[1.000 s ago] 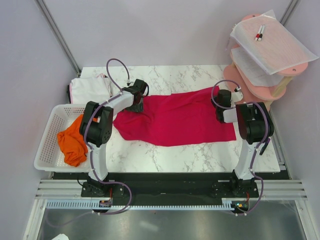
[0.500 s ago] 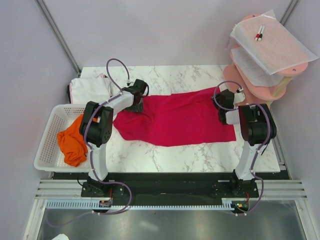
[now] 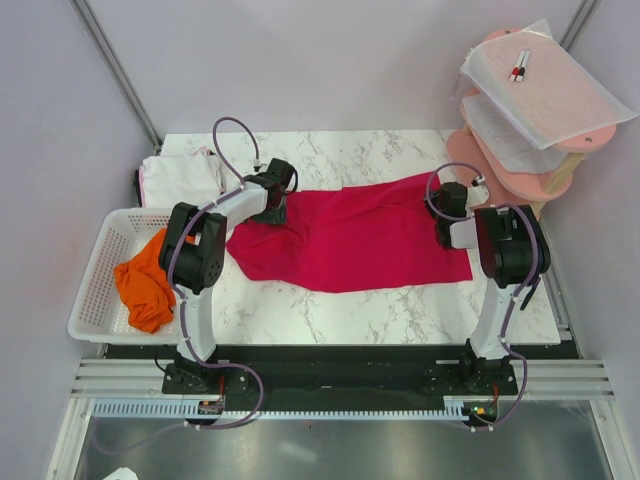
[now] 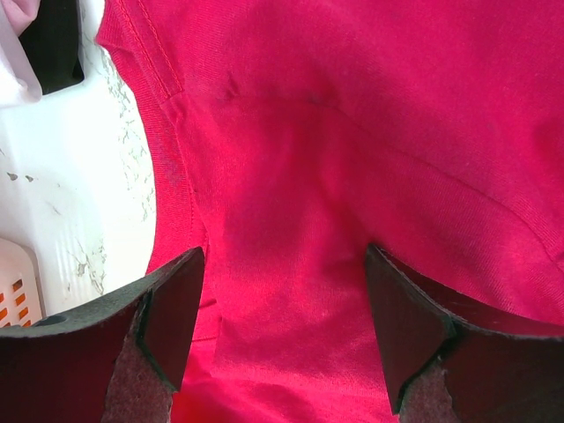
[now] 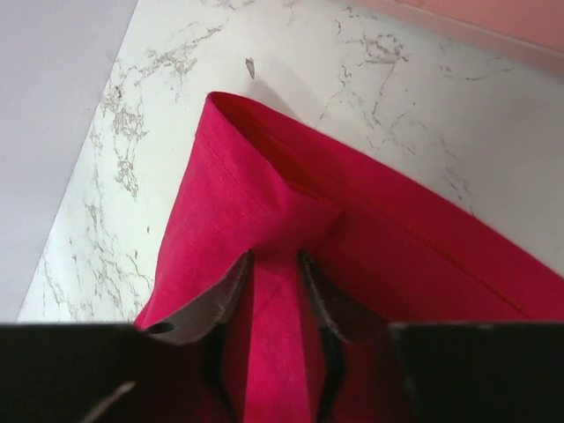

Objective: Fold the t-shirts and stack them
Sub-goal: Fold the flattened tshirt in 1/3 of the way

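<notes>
The crimson-red t-shirt lies spread across the middle of the marble table. My left gripper hangs just above its left end with the jaws wide open; in the left wrist view the left gripper shows only red cloth between the pads. My right gripper is at the shirt's far right corner. In the right wrist view the right gripper is partly open and closing over the red cloth. The white t-shirt lies folded at the far left. The orange t-shirt lies crumpled in the basket.
A white mesh basket stands at the table's left edge. A pink tiered shelf holding translucent sheets stands at the far right corner. Grey walls close in the back and sides.
My right gripper has shifted slightly toward the far right. The left arm and the shirts have not visibly moved.
</notes>
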Robot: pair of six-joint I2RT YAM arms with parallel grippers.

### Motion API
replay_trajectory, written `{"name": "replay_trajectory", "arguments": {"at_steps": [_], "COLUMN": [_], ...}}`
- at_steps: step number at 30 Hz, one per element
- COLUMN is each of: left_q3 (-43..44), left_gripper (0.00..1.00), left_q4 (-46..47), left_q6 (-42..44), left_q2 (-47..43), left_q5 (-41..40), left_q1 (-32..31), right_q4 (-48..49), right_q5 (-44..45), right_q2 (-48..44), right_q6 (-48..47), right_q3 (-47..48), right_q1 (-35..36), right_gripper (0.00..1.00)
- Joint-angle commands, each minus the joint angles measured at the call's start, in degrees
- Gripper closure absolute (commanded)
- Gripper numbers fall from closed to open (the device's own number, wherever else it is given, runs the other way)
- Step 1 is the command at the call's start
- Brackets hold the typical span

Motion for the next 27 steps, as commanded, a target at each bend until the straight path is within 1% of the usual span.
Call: {"name": "replay_trajectory", "arguments": {"at_steps": [1, 2, 3, 4, 6, 11, 27], "left_q3": [-0.69, -0.78, -0.86, -0.86, -0.86, -1.13, -1.74], "left_gripper": [0.2, 0.2, 0.2, 0.2, 0.2, 0.2, 0.2], "left_q4": [1.23, 1.23, 1.14, 1.14, 1.23, 1.06, 1.14], "left_q6": [1.22, 1.31, 1.31, 1.31, 1.4, 1.22, 0.52], "left_q2": [-0.51, -0.6, -0.6, -0.69, -0.69, -0.69, 0.19], "left_q5": [-2.27, -2.36, -2.45, -2.53, -2.62, -2.62, -2.53], "left_q1": [-0.24, -0.24, -0.24, -0.24, -0.24, -0.24, -0.24], "right_q4": [2.42, 2.68, 3.2, 3.29, 3.38, 3.47, 4.52], "right_q5": [-1.01, -1.27, -1.62, -1.62, -1.71, -1.36, -1.54], "right_q2": [2.84, 3.36, 3.71, 4.07, 4.16, 3.54, -1.81], "right_q6": [-0.24, -0.33, -0.5, -0.59, -0.86, -1.65, -2.53], "right_q3": [2.87, 3.05, 3.22, 3.57, 4.01, 4.1, 2.17], "right_q1": [-0.3, -0.21, -0.21, -0.3, -0.21, -0.56, -0.83], "right_gripper": [0.72, 0.76, 0.84, 0.87, 0.92, 0.99, 1.0]}}
